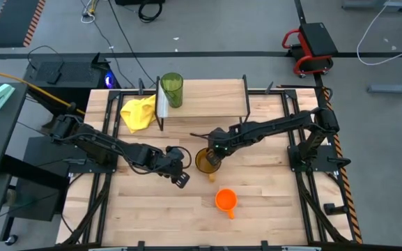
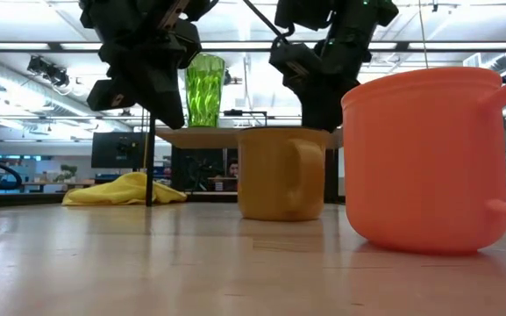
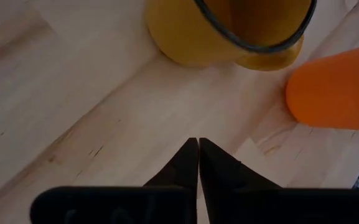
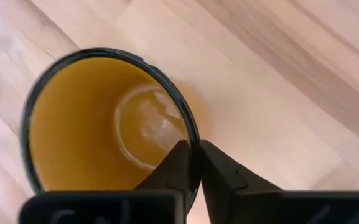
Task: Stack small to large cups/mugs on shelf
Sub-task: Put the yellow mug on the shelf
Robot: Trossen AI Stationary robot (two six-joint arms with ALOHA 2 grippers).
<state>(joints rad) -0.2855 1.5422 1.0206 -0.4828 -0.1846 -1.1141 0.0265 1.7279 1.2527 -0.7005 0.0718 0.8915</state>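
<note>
Yellow-brown mug [image 1: 205, 161] stands upright on the table [image 1: 270, 209], in front of the shelf [image 1: 207, 99]. The right gripper [image 4: 193, 163] has its jaws clamped on the mug's rim, one finger inside, one outside. I think the lift should go straight up, so the thin rim does not slip. The left gripper [image 3: 198, 163] waits just beside, jaws together.

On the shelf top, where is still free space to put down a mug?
The shelf top is bare from the green tumbler to its right end. Its left end is crowded: the tumbler stands there, the yellow cloth just beside.
</note>
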